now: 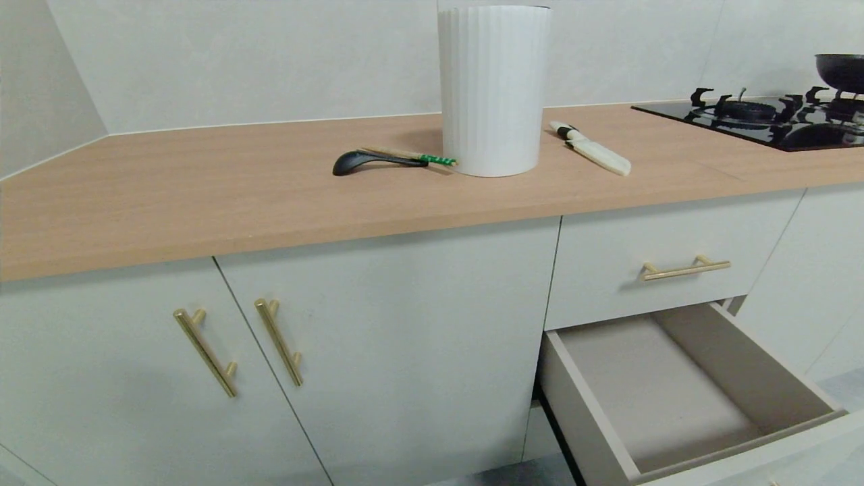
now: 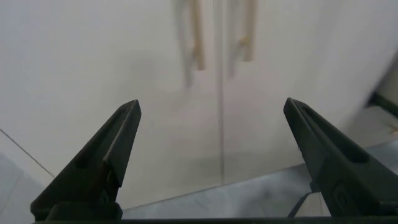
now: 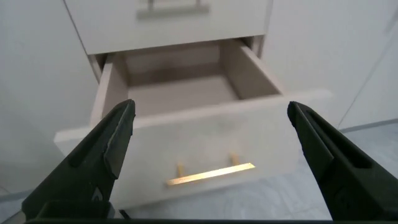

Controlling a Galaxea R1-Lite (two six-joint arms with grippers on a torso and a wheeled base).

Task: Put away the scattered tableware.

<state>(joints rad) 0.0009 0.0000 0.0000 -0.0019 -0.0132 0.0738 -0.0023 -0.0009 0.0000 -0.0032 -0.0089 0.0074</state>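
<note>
On the wooden countertop (image 1: 202, 196) lie a black spoon (image 1: 364, 161), a pair of chopsticks with green-patterned ends (image 1: 413, 156) and a cream-handled knife (image 1: 592, 149). A tall white ribbed container (image 1: 493, 88) stands between them. The lower drawer (image 1: 675, 398) is pulled out with nothing inside; the right wrist view looks into that drawer (image 3: 186, 99) from the front. My left gripper (image 2: 211, 109) is open, low in front of the cabinet doors (image 2: 217, 93). My right gripper (image 3: 211, 112) is open in front of the drawer.
A black gas hob (image 1: 763, 118) with a dark pan (image 1: 840, 67) sits at the counter's far right. A shut drawer with a gold handle (image 1: 685, 268) is above the open one. Two cabinet doors with gold handles (image 1: 239, 344) are on the left.
</note>
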